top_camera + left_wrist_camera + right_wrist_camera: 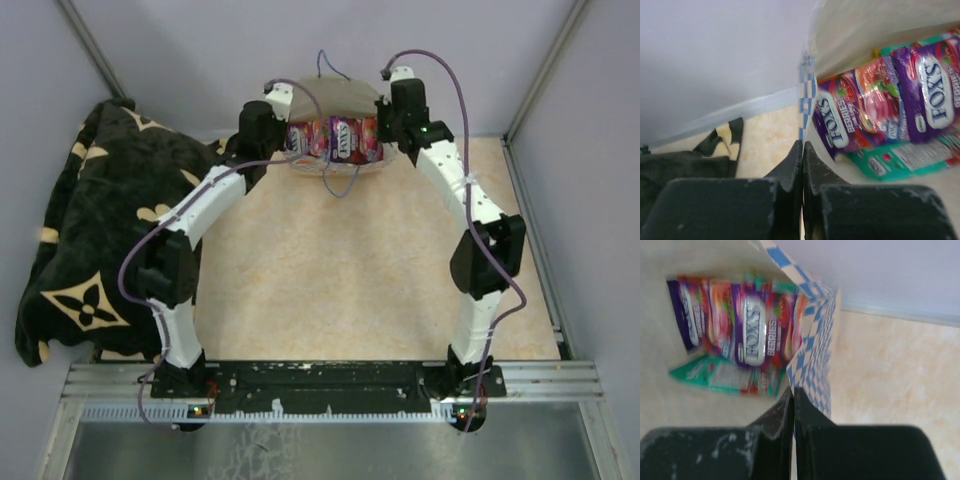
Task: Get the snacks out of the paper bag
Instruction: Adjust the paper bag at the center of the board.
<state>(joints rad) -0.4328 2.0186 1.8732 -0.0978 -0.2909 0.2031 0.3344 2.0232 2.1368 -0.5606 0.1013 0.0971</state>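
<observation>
Because the left gripper (802, 147) and right gripper (792, 394) clamp opposite rims, the cream blue-checkered paper bag (810, 340) gapes over glossy purple snacks (935, 95).

On my left a black blanket (90, 240) with tan flower motifs lies bunched at the bench's left side, against the wall. The bench (340, 280) top is mottled cream-beige. Pale grey walls (200, 50) enclose it, with slanting metal posts (545, 70) at the far corners and a metal rail (560, 380) along the near edge.
</observation>
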